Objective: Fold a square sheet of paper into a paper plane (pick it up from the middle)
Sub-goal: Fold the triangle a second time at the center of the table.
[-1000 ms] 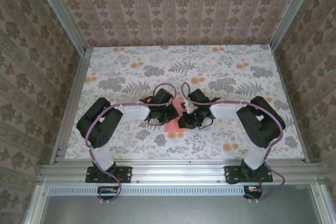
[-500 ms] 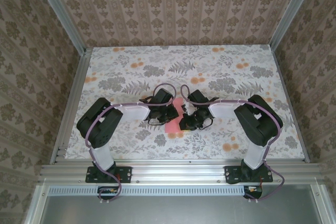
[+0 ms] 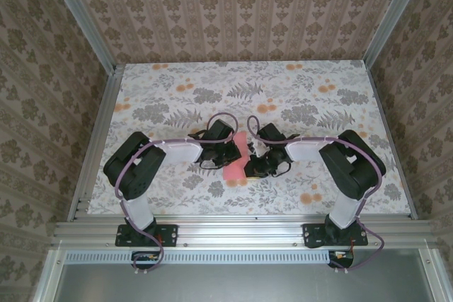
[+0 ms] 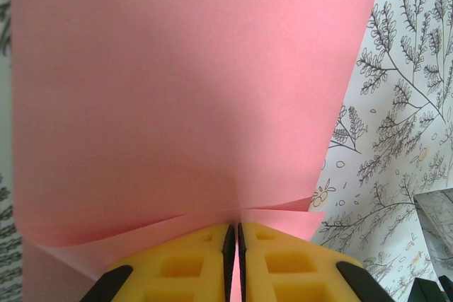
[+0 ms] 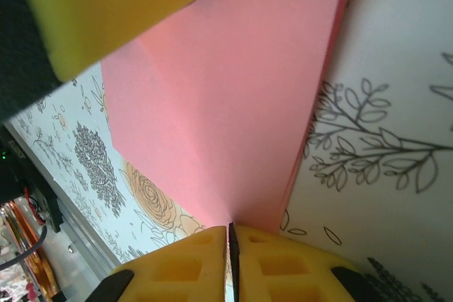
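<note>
The square sheet of paper (image 3: 235, 168) is salmon pink and folded into layers, held between both grippers at the table's near middle. In the left wrist view the paper (image 4: 177, 90) spreads wide, with creased flaps just above the yellow pads. My left gripper (image 4: 236, 235) is shut on its edge. My right gripper (image 5: 231, 237) is shut on the paper (image 5: 233, 104) from the other side. One yellow pad of the left gripper (image 5: 106, 5) sits at the right wrist view's top left. From above, the left gripper (image 3: 228, 152) and the right gripper (image 3: 250, 163) nearly touch.
The floral-patterned table (image 3: 318, 104) stretches behind and to both sides of the grippers. Patterned walls and aluminium rails (image 3: 99, 139) close it in. A metal rail (image 3: 233, 230) runs along the near edge by the arm bases.
The right gripper has shifted slightly right and toward the near edge, so a little more pink paper shows between the grippers. The left arm has barely moved. Both grips stay shut.
</note>
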Motion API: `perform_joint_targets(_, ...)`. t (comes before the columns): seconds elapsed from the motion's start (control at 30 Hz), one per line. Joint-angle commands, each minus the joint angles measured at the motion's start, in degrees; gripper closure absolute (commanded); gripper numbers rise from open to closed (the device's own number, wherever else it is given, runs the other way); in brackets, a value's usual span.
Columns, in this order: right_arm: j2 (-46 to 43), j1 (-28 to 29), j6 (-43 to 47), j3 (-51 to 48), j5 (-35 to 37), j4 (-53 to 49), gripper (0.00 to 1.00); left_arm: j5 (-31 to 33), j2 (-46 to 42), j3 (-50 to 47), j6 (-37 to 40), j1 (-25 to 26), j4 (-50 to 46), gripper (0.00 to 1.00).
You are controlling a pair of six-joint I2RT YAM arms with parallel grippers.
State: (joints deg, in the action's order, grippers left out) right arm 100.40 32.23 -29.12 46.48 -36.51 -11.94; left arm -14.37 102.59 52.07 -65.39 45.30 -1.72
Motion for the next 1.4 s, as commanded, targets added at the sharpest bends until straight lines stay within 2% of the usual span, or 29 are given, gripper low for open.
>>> perform_joint_targets(0.0, -0.8, -0.7, -1.5, -2.8, 0.2, -5.0, 0.86, 2.3, 1.2, -1.9, 0.7, -0.4, -5.3, 0.85)
perform_joint_targets(0.27, -4.0, -1.3, -1.4, -3.5, -0.7, -6.8, 0.85, 2.2, 1.1, -1.6, 0.8, -0.4, -5.3, 0.85)
perform_joint_targets(0.5, -10.0, -1.8, -3.2, -0.6, 1.5, -6.2, 0.85, 1.9, 1.1, -1.5, 1.1, -0.4, -5.2, 0.85)
perform_joint_targets(0.9, -0.2, -1.5, -6.0, 4.0, -3.1, 0.9, 0.85, 1.9, 0.7, -0.7, 1.4, -0.4, -5.6, 0.85)
perform_joint_targets(1.07, 3.6, -1.5, -3.7, 4.1, 1.3, -2.8, 0.86, 1.6, 0.2, -0.4, 1.5, -0.4, -5.7, 0.85)
perform_joint_targets(1.37, 5.2, -1.4, -4.9, 0.5, 3.4, -1.2, 0.88, 0.9, -4.8, 1.3, 2.5, -0.3, -6.1, 0.79)
